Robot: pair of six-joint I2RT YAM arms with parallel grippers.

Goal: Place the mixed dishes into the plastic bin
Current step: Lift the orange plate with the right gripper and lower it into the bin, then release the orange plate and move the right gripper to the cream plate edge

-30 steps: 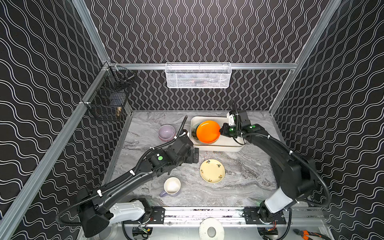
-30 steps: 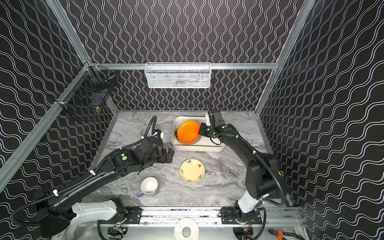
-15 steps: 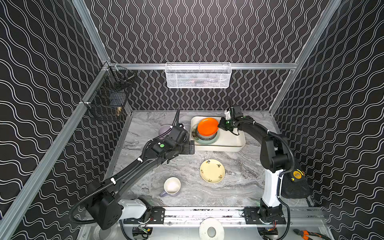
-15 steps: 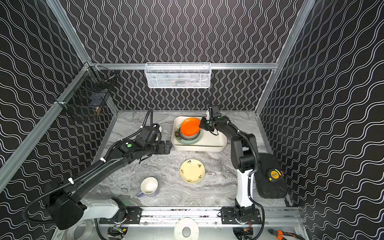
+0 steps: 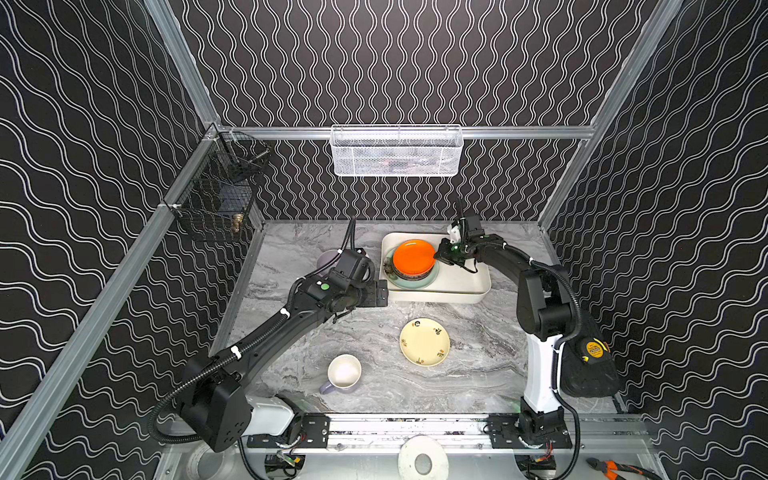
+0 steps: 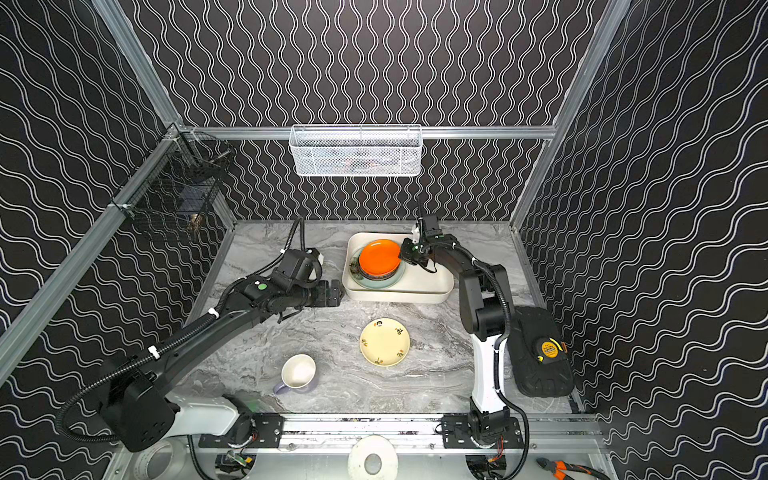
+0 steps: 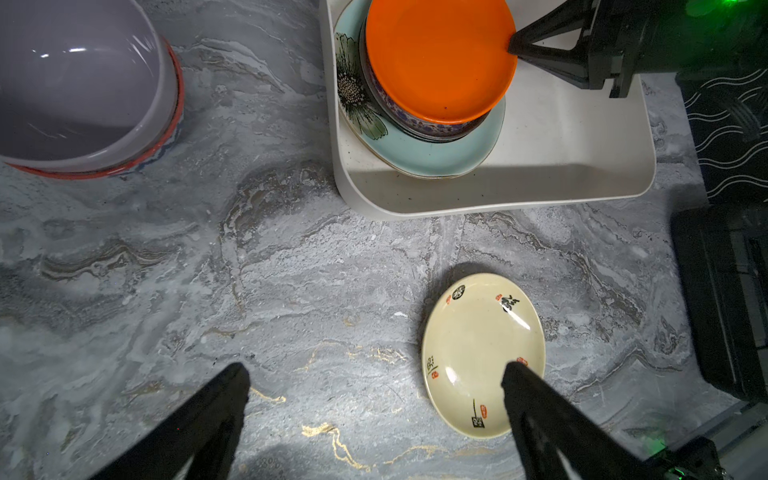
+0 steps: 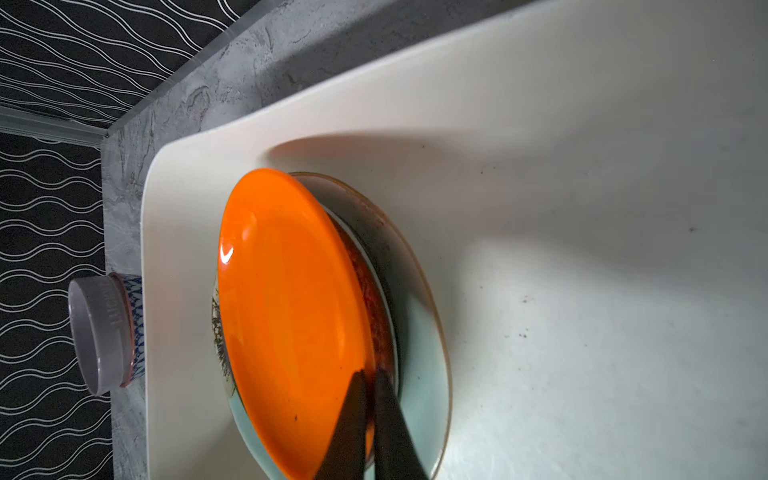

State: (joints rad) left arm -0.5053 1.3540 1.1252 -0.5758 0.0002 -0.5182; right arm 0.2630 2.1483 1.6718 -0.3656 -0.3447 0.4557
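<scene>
The right gripper (image 8: 369, 374) pinches the rim of the orange plate (image 5: 413, 257), which rests on a patterned bowl (image 7: 415, 120) and a teal plate (image 7: 436, 158) inside the plastic bin (image 5: 478, 291); the left gripper (image 7: 374, 370) gapes empty just beside the bin's near corner, its arm hiding most of the lilac bowl (image 7: 75, 83) in both top views; the pale yellow plate (image 5: 424, 341) and the mug (image 5: 343, 372) sit apart on the table (image 5: 365, 332).
</scene>
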